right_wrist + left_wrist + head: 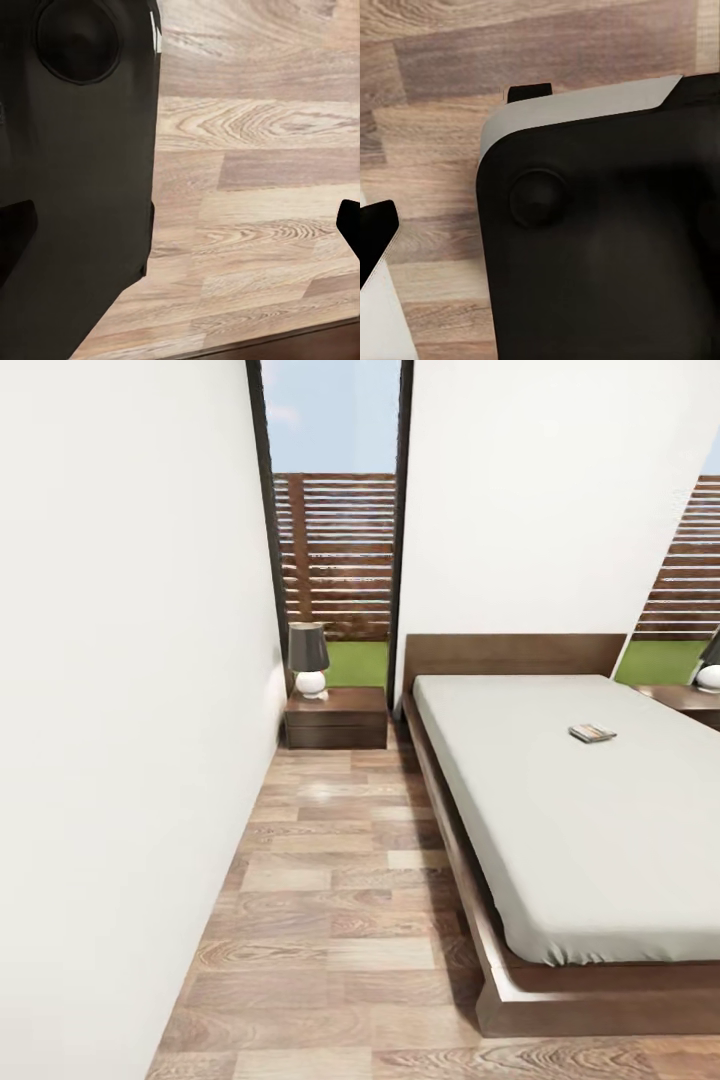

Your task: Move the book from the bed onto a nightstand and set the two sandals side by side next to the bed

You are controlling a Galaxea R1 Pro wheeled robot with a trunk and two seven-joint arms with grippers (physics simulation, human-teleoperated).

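Two wrist cameras look down at the wood-plank floor (pixel 255 150) beside the robot's own dark body (pixel 600 240). In the left wrist view dark finger tips of the left end effector (pixel 450 157) stand apart with nothing between them, so it looks open and empty. In the right wrist view dark tips of the right end effector (pixel 184 225) sit at the two edges with bare floor between, so it also looks open.

In the head view the floor (pixel 330 900) runs from 6 o'clock toward 12 o'clock, with a white wall (pixel 120 710) at 9 o'clock. The bed (pixel 560 830) fills the 3 to 5 o'clock side. The book (pixel 592 733) lies flat on the mattress toward 2 o'clock, well in from the near edge. Farther, at about 12 o'clock, the nightstand (pixel 336 717) stands against the wall with a lamp (pixel 309 658) on its top. A second nightstand (pixel 690 700) shows at the far right edge.

The sandals cannot be located from here. The book lies far from the bed's side, so a reach could be too short, and the trunk or base may bump the low bed frame. The lamp leaves only part of the nightstand top free, so a careless placing may knock it.
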